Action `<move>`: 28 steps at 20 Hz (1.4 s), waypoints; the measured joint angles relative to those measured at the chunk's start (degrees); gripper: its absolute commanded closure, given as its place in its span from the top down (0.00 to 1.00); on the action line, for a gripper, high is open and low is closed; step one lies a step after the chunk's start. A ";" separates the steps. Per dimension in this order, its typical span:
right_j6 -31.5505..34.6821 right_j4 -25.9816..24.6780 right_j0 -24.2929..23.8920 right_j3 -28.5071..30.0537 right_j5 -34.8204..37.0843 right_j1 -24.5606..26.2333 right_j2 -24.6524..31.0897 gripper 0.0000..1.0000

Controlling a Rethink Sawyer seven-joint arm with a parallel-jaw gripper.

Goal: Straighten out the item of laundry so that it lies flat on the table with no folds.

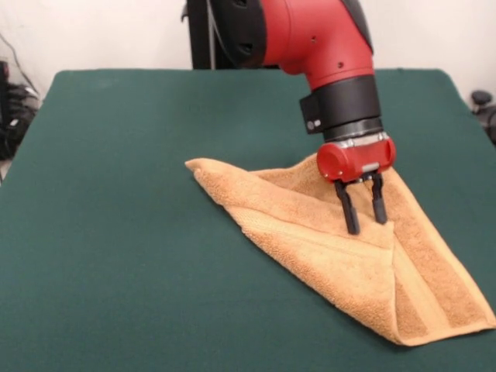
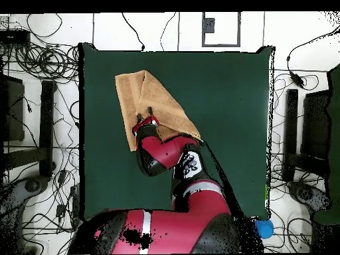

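Front view: the arm point(image 1: 310, 39) is cut off at twelve o'clock, and the claw's red body hides part of the towel point(image 1: 310, 232) behind it. The claw point(image 1: 366, 219) has its two black fingers slightly apart, tips down on the towel's folded top layer — whether they pinch cloth is unclear. The towel lies folded on the green table point(image 1: 116, 232), toward four o'clock.

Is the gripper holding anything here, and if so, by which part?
Nothing. The open gripper hangs with its tips at the folded orange-tan terry towel, nothing pinched between them.
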 measured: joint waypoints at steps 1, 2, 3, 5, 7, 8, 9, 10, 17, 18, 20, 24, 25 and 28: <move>0.00 -0.01 0.05 -0.02 0.00 0.01 -0.07 1.00; 0.00 -0.02 0.20 -0.03 0.00 0.04 -0.13 1.00; 0.00 -0.02 0.35 -0.04 0.00 0.08 -0.19 1.00; 0.00 -0.04 0.60 -0.07 0.00 0.15 -0.25 0.00; 0.00 -0.02 0.88 -0.12 0.00 0.22 -0.36 0.00; 0.00 -0.04 1.01 -0.20 -0.01 0.25 -0.52 0.00; 0.00 -0.04 1.03 -0.22 -0.01 0.26 -0.56 0.00; 0.00 -0.02 1.06 -0.24 -0.01 0.27 -0.60 0.00; 0.00 -0.02 1.31 -0.35 -0.01 0.31 -0.87 0.00; 0.00 -0.02 1.39 -0.37 -0.01 0.32 -0.95 0.00; 0.00 -0.02 1.46 -0.38 -0.01 0.31 -1.02 0.00; 0.00 -1.29 -0.51 -0.21 1.10 -0.17 1.09 0.00; 0.00 -1.72 -1.24 -0.13 1.65 -0.35 1.92 0.00; 0.00 -4.09 -7.98 0.84 8.41 -2.04 9.37 0.00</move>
